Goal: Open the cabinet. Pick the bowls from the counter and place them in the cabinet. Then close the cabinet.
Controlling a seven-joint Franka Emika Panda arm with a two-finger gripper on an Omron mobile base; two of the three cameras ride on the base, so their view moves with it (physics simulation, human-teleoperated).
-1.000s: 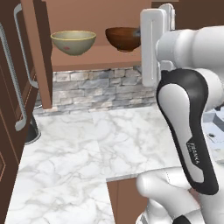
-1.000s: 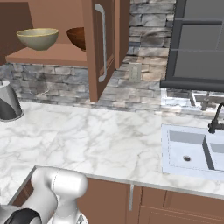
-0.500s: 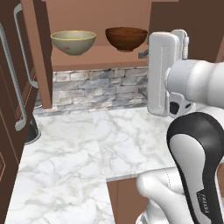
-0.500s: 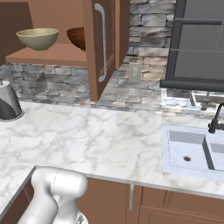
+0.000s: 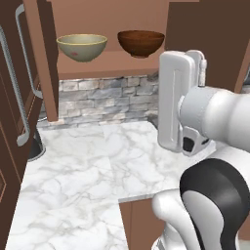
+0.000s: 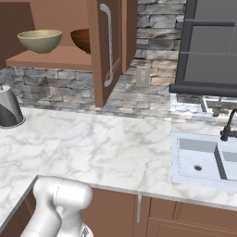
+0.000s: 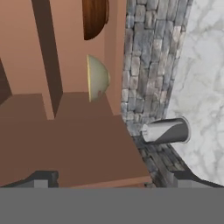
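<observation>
cabinet (image 5: 112,63): matt wood | counter (image 5: 88,176): polished veined marble | dark bowl (image 5: 141,43): glossy wood | pale bowl (image 5: 82,47): possibly ceramic

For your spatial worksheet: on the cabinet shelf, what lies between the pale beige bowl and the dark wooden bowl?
Nothing: in the left base view, bare shelf separates the beige bowl from the wooden bowl.

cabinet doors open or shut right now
Open. Both doors of the cabinet are swung outward, leaving the shelf exposed with the beige bowl and the wooden bowl sitting upright on it.
</observation>
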